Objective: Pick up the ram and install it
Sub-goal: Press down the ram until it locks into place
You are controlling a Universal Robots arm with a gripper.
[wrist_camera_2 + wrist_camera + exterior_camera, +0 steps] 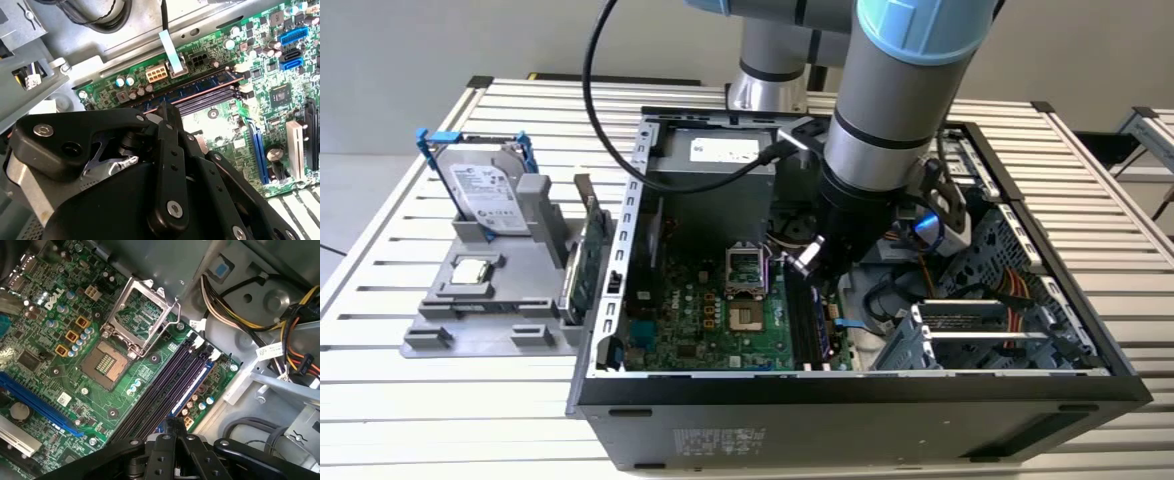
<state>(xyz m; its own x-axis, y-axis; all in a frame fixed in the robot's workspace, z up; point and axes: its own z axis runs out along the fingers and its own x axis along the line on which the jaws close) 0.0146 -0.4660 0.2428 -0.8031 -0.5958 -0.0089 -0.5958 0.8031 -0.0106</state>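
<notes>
In the exterior view, a green expansion card (592,255) stands on edge in the grey holder (467,325), just outside the open computer case (854,400). My gripper (803,268) is down inside the case, far from that card. It hangs close over the long black and blue memory slots (170,385) beside the open processor socket (107,362). In both wrist views the fingertips (172,424) meet with nothing visible between them. The slots (200,92) lie just past the finger ends (167,107). A ram stick sits in the blue slot.
The holder also carries a silver hard drive in a blue frame (487,195) and a small square processor chip (474,268). Cable bundles (235,315) and a metal drive cage (987,320) crowd the case on the exterior view's right. The case walls stand close around the arm.
</notes>
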